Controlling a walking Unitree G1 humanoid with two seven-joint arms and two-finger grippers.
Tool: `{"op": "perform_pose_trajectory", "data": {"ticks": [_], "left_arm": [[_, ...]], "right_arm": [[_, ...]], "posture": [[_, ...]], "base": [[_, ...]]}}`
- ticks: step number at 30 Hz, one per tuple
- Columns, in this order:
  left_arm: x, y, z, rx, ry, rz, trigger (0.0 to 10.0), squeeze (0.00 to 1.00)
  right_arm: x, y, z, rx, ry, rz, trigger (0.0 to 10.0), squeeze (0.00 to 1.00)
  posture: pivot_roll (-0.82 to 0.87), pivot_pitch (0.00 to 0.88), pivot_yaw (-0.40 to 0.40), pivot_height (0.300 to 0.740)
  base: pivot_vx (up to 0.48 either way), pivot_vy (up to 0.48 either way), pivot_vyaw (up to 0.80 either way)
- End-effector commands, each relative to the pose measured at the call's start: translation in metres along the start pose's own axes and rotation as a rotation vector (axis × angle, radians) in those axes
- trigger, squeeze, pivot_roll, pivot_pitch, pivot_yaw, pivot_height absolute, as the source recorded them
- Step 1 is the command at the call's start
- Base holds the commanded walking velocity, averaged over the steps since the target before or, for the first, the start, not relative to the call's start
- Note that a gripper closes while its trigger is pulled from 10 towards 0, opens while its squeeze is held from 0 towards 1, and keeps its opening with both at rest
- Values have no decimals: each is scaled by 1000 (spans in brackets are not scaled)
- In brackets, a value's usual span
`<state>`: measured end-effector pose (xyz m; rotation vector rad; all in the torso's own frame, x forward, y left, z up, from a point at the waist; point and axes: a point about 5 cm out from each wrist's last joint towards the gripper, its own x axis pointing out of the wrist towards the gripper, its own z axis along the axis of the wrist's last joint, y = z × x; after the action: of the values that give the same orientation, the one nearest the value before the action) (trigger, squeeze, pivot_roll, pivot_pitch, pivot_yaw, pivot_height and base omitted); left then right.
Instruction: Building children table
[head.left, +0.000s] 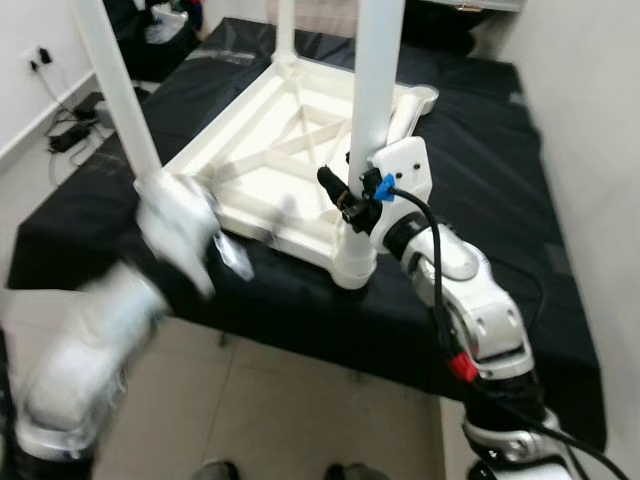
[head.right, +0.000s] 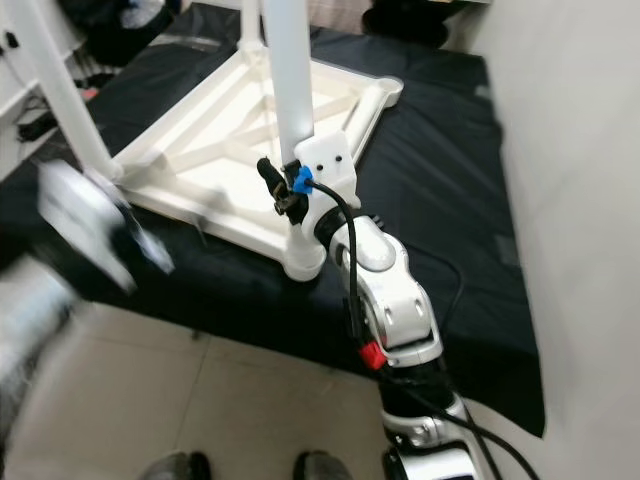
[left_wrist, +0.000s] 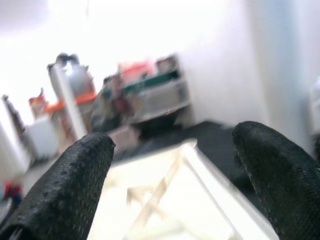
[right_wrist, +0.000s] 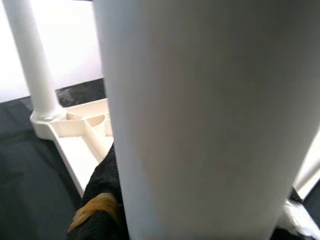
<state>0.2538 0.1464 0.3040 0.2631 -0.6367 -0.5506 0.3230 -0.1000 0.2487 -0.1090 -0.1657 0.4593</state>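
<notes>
Tabletop (head.left: 262, 175), white plastic and turned underside up, lies on a black cloth (head.left: 480, 180) that covers a low platform, with its ribbed frame showing. 3 legs stand in corner sockets: the near leg (head.left: 372, 90), a left leg (head.left: 118, 85) and a far leg (head.left: 284, 25). The fourth corner (head.left: 425, 97), at far right, looks like an empty socket, so I judge the build to be about 3 parts done, with 1 leg left to fit and the table then to be turned over; no spare leg can be made out. The right gripper (head.left: 352, 200) is at the near leg just above its socket, fingers pressed around the leg. The left gripper (head.left: 215, 250) is blurred near the tabletop's near left corner, its fingers (left_wrist: 75, 175) spread and holding nothing. The near socket sits close to the cloth's front edge, with tiled floor (head.left: 270, 410) below, so there is little margin there. A wall (head.left: 590, 130) runs close along the right, while the floor to the left carries cables (head.left: 70, 125).
</notes>
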Motion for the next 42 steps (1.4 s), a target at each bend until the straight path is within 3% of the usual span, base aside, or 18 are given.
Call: {"op": "perform_pose_trajectory", "data": {"ticks": [1,7,9,11,12,15,16,17,20,22,24,27,28,33,35,37,41,42], "left_arm": [[2,-4,0,-22,1,-41,10000,0],[25,-5,24,-19,-116,-103,10000,0],[46,-8,35,-70,-181,-139,10000,0],[54,-8,35,-104,-190,-140,10000,0],[54,-8,35,-104,-190,-140,10000,0],[77,3,36,-186,-199,-110,10000,0],[77,3,36,-186,-199,-110,10000,0],[93,11,39,-227,-199,-92,10000,0],[97,13,39,-240,-199,-89,10000,0],[111,22,41,-287,-186,-59,10000,0],[116,25,41,-302,-179,-49,10000,0],[128,28,40,-368,-159,-55,10000,0],[136,23,35,-438,-120,-117,10000,0],[142,18,32,-492,-95,-187,10000,0],[144,7,36,-582,-113,-307,10000,0],[144,4,40,-617,-132,-356,10000,0],[141,-1,48,-639,-173,-426,10000,0],[138,-4,52,-636,-193,-485,10000,0]], "right_arm": [[1,-4,-9,22,45,-17,10000,0],[5,-7,-6,30,35,-25,10000,0],[8,-6,-5,36,25,-25,10000,0],[8,-5,-5,40,23,-22,10000,0],[8,-5,-5,40,23,-22,10000,0],[9,-1,-5,51,19,-9,10000,0],[9,-1,-5,51,19,-9,10000,0],[10,0,-5,59,14,-7,10000,0],[10,0,-5,60,13,-7,10000,0],[10,0,-4,64,11,-9,10000,0],[10,0,-4,66,11,-9,10000,0],[9,-1,-3,70,10,-14,10000,0],[9,-1,-2,72,8,-17,10000,0],[9,0,-1,74,5,-20,10000,0],[8,0,0,79,-2,-23,10000,0],[8,1,0,80,-4,-23,10000,0],[8,1,1,84,-7,-23,10000,0],[8,2,1,88,-8,-20,10000,0]], "posture": [[-20,100,-67,740],[-17,98,-62,740],[-15,96,-62,740],[-16,98,-60,740],[-16,98,-60,740],[-18,103,-58,740],[-18,103,-58,740],[-19,107,-55,740],[-19,107,-55,740],[-18,114,-51,740],[-18,114,-51,740],[-20,117,-49,740],[-22,119,-45,740],[-27,121,-41,740],[-31,123,-36,740],[-31,124,-35,740],[-28,126,-36,740],[-29,126,-34,740]], "base": [[0,0,0],[0,0,0],[0,0,0],[0,0,0],[0,0,0],[0,0,0],[0,0,0],[0,0,0],[0,0,0],[0,0,0],[0,0,0],[0,0,0],[0,0,0],[0,0,0],[0,0,0],[0,0,0],[0,0,0],[0,0,0]]}}
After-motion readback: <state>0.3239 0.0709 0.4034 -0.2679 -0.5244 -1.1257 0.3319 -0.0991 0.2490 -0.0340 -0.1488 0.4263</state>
